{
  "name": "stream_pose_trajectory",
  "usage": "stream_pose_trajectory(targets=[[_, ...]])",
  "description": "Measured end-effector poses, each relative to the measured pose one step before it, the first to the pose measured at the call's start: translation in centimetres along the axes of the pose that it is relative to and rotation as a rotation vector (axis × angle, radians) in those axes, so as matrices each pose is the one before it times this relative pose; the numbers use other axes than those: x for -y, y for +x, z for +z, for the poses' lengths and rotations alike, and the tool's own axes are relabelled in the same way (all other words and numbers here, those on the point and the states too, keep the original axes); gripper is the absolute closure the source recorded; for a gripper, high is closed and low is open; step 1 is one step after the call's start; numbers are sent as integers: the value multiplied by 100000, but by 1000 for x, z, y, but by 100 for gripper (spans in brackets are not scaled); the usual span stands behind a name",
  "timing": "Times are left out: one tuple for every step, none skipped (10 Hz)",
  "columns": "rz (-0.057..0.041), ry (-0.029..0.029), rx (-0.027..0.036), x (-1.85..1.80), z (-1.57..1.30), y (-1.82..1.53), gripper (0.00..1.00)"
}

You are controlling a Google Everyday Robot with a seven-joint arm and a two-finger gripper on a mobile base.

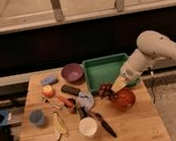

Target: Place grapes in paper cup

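My gripper [113, 87] hangs from the white arm on the right and is shut on the grapes [105, 91], a dark red-purple bunch. It holds them just in front of the green tray [105, 62] and beside the red-orange bowl [125, 99]. The white paper cup [88, 127] stands upright near the table's front edge, to the left of and nearer than the grapes, apart from them.
On the wooden table [142, 132] are a purple bowl [72, 72], a red-yellow apple [48, 91], a blue sponge [48, 80], a small blue cup [37, 117], a banana peel [59, 126], a trowel with a black handle and a grey-blue blade [85, 101] and a black-handled tool [106, 125] next to the cup.
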Motion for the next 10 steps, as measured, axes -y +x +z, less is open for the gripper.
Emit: stream_pose_trajectory(targets=[[-1049,20,133,-829,-87,99,100],[-920,-202,278,-586,-72,63,100],[-1488,-428,658,-772,-192,53,100],[-1701,-760,537,-659,-28,-77,100],[-1558,-826,231,-490,107,-157,100],[-2690,-1844,434,-893,287,-333,100],[-1200,-1341,358,-486,195,-99,100],[-1253,-1901,81,-656,306,-34,100],[-1458,-1831,-202,-647,483,-228,100],[-1183,-1616,-414,-724,537,-102,100]])
